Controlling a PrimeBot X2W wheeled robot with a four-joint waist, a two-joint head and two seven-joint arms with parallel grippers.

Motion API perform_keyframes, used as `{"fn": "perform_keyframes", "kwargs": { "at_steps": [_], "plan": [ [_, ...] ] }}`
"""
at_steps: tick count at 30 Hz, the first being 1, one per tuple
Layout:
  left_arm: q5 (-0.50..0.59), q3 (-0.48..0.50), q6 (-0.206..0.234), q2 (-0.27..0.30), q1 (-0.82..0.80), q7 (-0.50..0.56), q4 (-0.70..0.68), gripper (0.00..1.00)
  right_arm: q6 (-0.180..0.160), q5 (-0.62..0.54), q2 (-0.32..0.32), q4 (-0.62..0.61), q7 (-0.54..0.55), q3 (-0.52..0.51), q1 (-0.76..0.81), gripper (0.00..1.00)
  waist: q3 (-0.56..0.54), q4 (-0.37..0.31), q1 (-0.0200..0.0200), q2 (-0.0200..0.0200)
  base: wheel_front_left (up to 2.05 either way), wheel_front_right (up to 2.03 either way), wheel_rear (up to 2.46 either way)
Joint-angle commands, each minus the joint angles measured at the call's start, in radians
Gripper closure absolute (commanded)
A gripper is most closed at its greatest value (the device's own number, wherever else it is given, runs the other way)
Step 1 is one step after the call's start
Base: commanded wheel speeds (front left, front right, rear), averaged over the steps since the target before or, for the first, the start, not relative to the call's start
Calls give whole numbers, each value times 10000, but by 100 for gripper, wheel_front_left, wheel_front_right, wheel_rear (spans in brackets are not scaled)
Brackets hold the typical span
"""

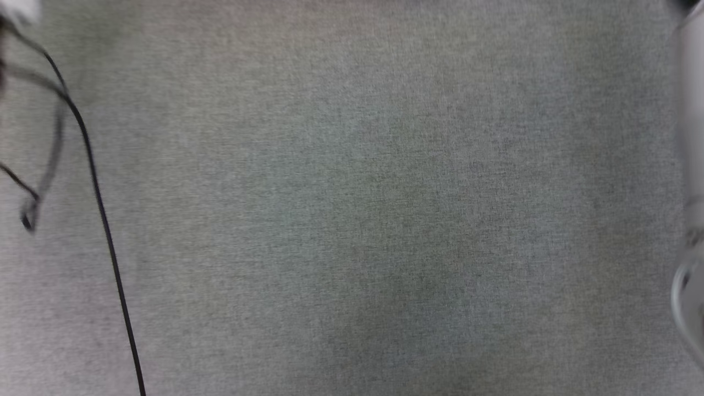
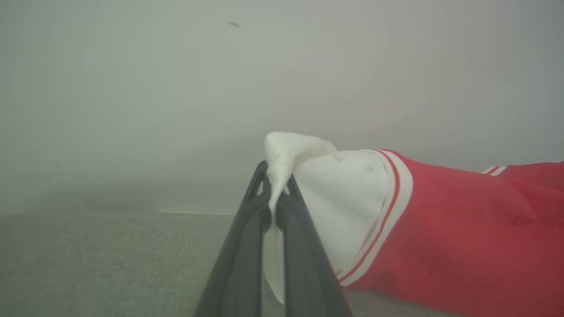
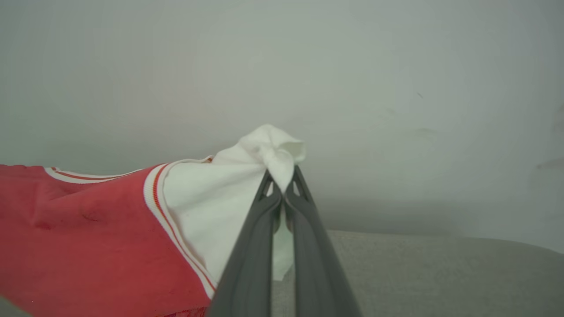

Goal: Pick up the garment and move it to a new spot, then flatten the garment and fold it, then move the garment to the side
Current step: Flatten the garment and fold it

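As our left claw point(image 2: 274, 176) and right claw point(image 3: 282, 180) are each clamped on a white sleeve point(image 2: 343, 207), the shirt point(image 2: 462, 229) hangs stretched between them, near the grey surface point(image 2: 88, 264). We judge this spreads it for flattening.

A grey woven surface point(image 1: 352, 220) carries 1 thin black cable point(image 1: 96, 187) along its left side, from far corner to near edge. A blurred dark loop point(image 1: 33, 214) shows nearer the surface's left edge. Behind the surface rises a pale wall point(image 2: 176, 88) with 1 small dark mark point(image 2: 234, 24).
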Motion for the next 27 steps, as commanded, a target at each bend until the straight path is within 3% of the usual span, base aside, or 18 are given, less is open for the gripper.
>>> {"fn": "perform_keyframes", "kwargs": {
  "at_steps": [1, 6, 11, 20, 27],
  "plan": [
    [-233, -100, -18, 59, 500, -181, -180, 100, -14, 139, -70, 51, -165, 171, 486, 100, -221, 119, -1, 0, 0, 0, 0],
    [-1032, -249, -9, 101, 2404, -614, -822, 100, -13, 1193, -95, -129, -562, 644, 2485, 100, -728, 248, -1, 0, 0, 0, 0],
    [-1144, -48, -10, 192, 4259, -761, -1618, 100, -13, 2151, -272, -885, -644, 1074, 4500, 100, -1344, 337, -1, 0, 0, 0, 0],
    [-173, 1764, 0, -520, 7482, -769, -3257, 100, -13, 3250, -590, -3097, -347, 775, 8090, 100, -2667, 577, -1, 0, 0, 0, 0],
    [433, 2236, 156, -974, 9893, -769, -4137, 100, -13, 3563, -147, -4910, 224, 166, 10801, 100, -3727, 561, -1, 0, 0, 0, 0]
  ]
}}
